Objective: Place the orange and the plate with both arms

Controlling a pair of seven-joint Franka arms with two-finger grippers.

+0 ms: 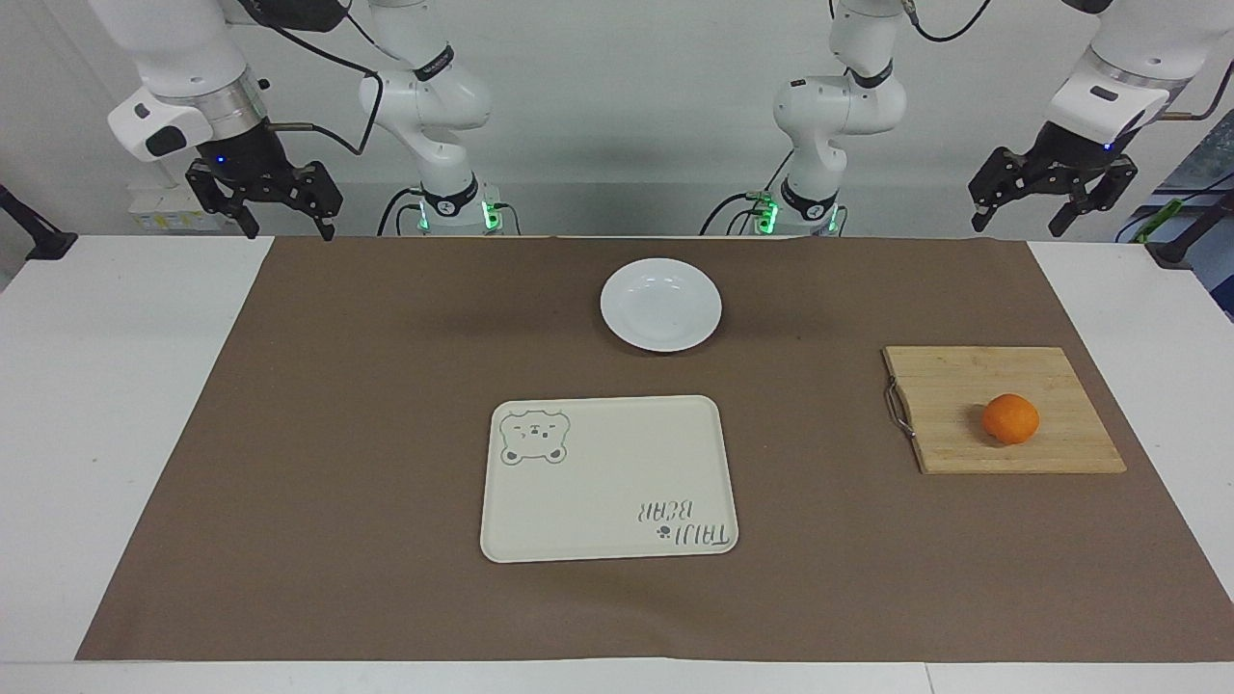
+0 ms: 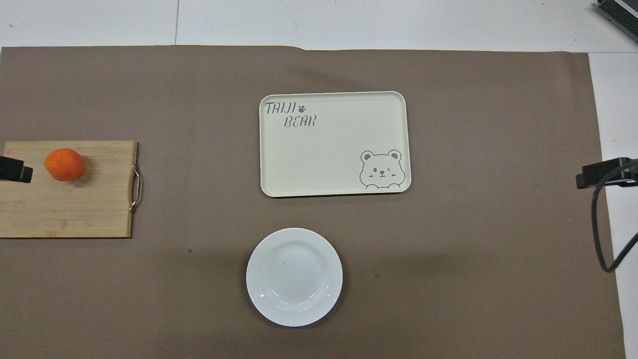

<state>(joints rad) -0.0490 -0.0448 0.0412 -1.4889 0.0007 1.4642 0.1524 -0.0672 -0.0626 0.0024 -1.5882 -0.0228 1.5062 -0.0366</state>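
Observation:
The orange [image 1: 1010, 418] [image 2: 64, 164] sits on a wooden cutting board [image 1: 964, 381] toward the left arm's end of the table. The white plate [image 1: 660, 304] [image 2: 294, 276] rests on the brown mat in the middle, near the robots. My left gripper [image 1: 1024, 220] hangs open in the air over the table's edge by the robots, at the left arm's end, holding nothing. My right gripper [image 1: 289, 224] hangs open and bare the same way at the right arm's end. Both arms wait, well apart from the orange and the plate.
A cream rectangular tray [image 1: 617, 424] [image 2: 334, 179] with a bear drawing lies on the mat, farther from the robots than the plate. The board has a metal handle [image 1: 898, 410] on the side facing the tray. A black cable [image 2: 600, 234] hangs at the right arm's end.

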